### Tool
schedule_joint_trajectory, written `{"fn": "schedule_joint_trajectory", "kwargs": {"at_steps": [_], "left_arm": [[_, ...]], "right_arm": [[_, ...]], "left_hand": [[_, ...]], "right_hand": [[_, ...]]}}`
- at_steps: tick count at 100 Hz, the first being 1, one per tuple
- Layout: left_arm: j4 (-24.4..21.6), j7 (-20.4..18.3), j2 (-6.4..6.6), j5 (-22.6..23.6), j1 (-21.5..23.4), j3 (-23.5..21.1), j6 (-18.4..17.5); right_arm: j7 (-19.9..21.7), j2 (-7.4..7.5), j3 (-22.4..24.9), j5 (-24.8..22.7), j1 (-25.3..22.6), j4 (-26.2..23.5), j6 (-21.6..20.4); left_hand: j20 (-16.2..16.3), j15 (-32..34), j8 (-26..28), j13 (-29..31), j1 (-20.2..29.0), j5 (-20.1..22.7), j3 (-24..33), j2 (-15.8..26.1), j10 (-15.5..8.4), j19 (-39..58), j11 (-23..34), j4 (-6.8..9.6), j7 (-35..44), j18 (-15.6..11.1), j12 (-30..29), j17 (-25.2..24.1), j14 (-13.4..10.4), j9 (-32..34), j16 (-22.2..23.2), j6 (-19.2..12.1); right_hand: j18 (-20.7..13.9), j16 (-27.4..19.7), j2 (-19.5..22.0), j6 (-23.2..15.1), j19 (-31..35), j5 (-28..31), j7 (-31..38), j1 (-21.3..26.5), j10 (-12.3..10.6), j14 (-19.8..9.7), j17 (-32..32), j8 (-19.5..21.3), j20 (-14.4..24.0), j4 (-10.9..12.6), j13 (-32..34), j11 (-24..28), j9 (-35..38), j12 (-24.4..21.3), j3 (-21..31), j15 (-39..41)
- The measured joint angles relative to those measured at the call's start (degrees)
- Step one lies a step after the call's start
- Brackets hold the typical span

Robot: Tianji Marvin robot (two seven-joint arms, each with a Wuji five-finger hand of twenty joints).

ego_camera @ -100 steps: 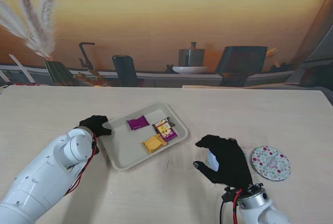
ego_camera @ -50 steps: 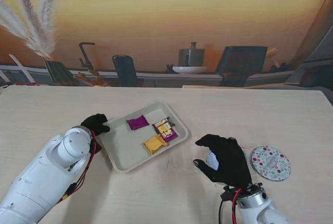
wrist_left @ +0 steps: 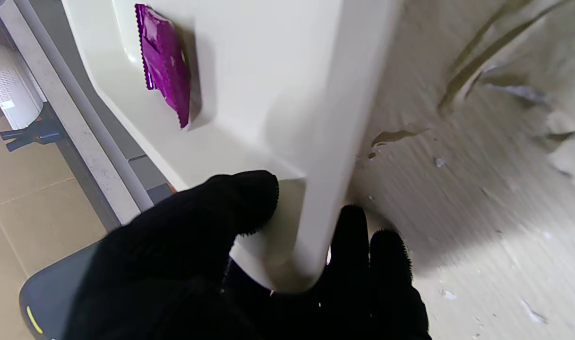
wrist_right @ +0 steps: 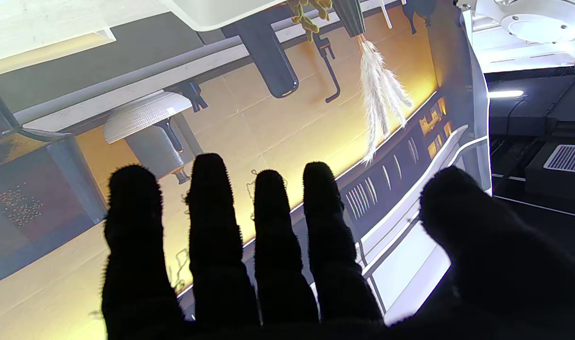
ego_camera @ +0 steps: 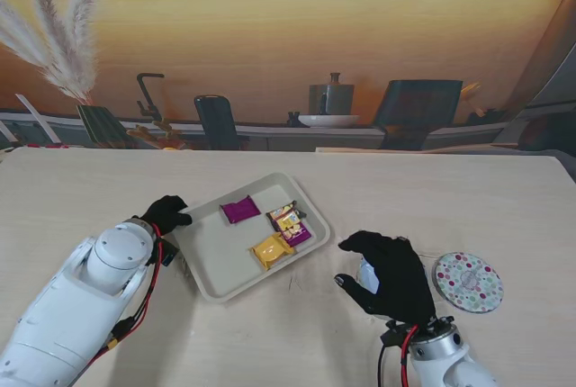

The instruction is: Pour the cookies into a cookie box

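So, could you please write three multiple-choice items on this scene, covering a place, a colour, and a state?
1. Where is the dotted round lid?
A. on the tray
B. on the table, right of the right hand
C. in the left hand

2. What colour is the packet nearest the left hand?
A. purple
B. green
C. white

3. What is the left hand doing?
A. resting flat
B. holding a packet
C. pinching the tray corner

Key: 1 B, it lies beside that hand; 2 A, the left wrist view shows purple foil; 3 C, thumb and fingers clamp the rim.
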Motion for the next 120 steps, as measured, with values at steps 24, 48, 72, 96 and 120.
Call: {"fn": "schedule_joint_trajectory", "kwargs": {"at_steps": [24, 48, 72, 96, 120], "left_arm": [[0.37, 2.68, -1.04, -5.17, 0.32, -0.73, 0.16], [0.78, 6.56, -3.67, -12.26, 1.52, -1.32, -0.16], [0.71, 7.82, -4.62, -14.51, 1.77, -1.57, -0.13], [1.23, 11.40, -5.45, -13.43, 1.79, -0.88, -0.80], [1.10, 12.15, -5.89, -13.83, 2.47, -1.44, -1.87]], "right_arm": [[-0.74, -0.05, 0.01, -0.20, -0.04, 0.03, -0.08], [-1.29, -0.14, 0.39, -0.45, -0.48, -0.09, -0.19], [-1.73, -0.16, 0.69, -0.45, -0.90, -0.27, -0.26], [-1.81, -0.17, 0.74, -0.59, -1.04, -0.38, -0.26], [-1.60, -0.17, 0.69, -0.47, -1.03, -0.39, -0.24]], "left_hand": [[-0.18, 6.41, 0.16, 11.22, 0.63, 0.60, 3.15, -1.68, 2.38, -0.67, 3.48, 0.05, 0.08, -3.65, 1.48, 0.95, 6.18, 4.03, 1.41, 1.34], [4.44, 16.93, -8.70, 22.30, 1.30, 2.13, 7.80, -5.16, 2.65, 11.01, 7.68, 0.04, 1.44, 1.35, 11.80, 13.23, 6.31, 7.57, 2.82, 3.15], [1.62, 17.86, -12.26, 22.72, 1.30, 1.97, 7.80, -5.22, 1.44, 12.34, 7.97, -1.11, 3.08, 1.86, 21.41, 13.98, 6.31, 9.57, 3.63, 3.33], [0.59, 18.04, -1.36, 28.04, 6.54, 1.93, 15.08, -11.89, -2.32, 14.47, 11.45, -22.07, 3.40, 3.47, 32.21, 18.82, 6.67, 13.71, 11.49, 0.80], [0.59, 18.29, -2.63, 28.04, 8.89, -2.69, 13.31, -11.50, -3.42, 14.47, 11.49, -24.83, -6.27, 3.49, 33.51, 18.82, 6.72, 13.70, 17.66, -2.52]], "right_hand": [[0.00, 0.00, 0.00, 0.00, 0.00, 0.00, 0.00, 0.00, 0.08, 0.00, 0.25, 0.00, 0.00, 0.00, 0.00, 0.01, 0.00, 0.00, 0.20, 0.00], [0.01, 0.00, 0.00, 0.00, 0.00, 0.00, 0.00, 0.00, 0.12, 0.00, 0.27, 0.00, 0.00, 0.00, 0.00, 0.01, 0.00, 0.00, 0.24, 0.00], [0.01, 0.00, 0.00, 0.00, 0.00, 0.00, 0.00, 0.00, 0.23, 0.00, 0.28, 0.00, -0.03, 0.00, 0.00, 0.02, 0.00, 0.00, 0.25, 0.00], [0.01, 0.00, 0.00, 0.00, 0.01, 0.00, 0.00, 0.00, 0.23, 0.00, 0.28, 0.00, -0.14, 0.00, 0.00, 0.02, 0.00, 0.05, 0.25, 0.00], [0.01, 0.00, 0.00, 0.00, 0.01, 0.00, 0.00, 0.00, 0.24, 0.00, 0.27, 0.00, -0.53, 0.00, 0.00, 0.02, 0.00, 0.06, 0.25, 0.00]]}}
